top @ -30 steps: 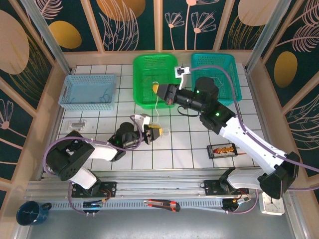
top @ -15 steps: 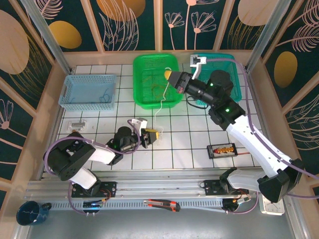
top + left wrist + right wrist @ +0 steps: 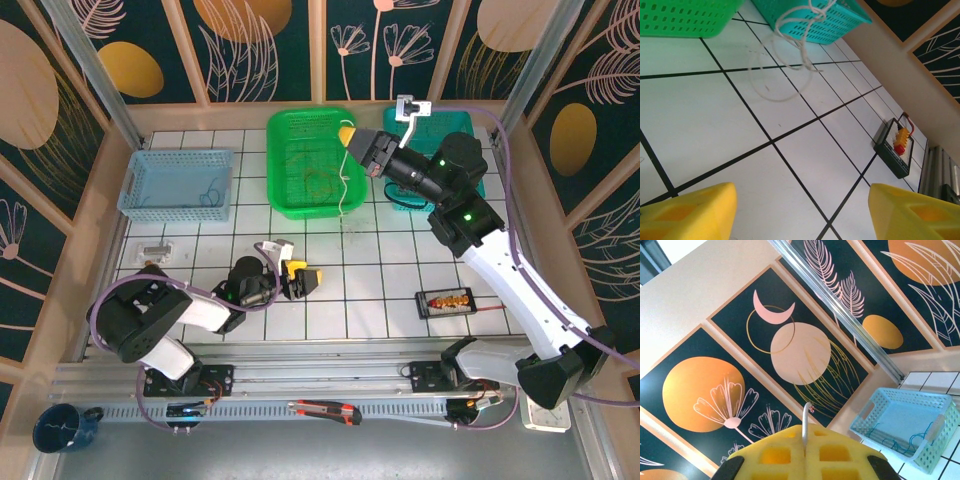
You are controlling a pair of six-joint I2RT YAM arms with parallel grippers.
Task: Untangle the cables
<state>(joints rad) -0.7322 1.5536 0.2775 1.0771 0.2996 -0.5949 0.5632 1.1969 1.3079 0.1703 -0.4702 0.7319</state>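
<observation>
Cable beside middle basket's right rim

Table: white tiles, black grid lines. Three perforated baskets: bright green basket, teal basket, light blue basket with thin blue cable inside. Whitish cable, pale against the green. Left gripper and right gripper: yellow pads on black bodies. Arms white and black, cords purple-grey. Small tray: black, red and yellow bits inside. Mug dark blue. Cutter red and black. Wall panels: dark navy, orange discs, pink line-drawn flowers and leaves, tan frames.
</observation>
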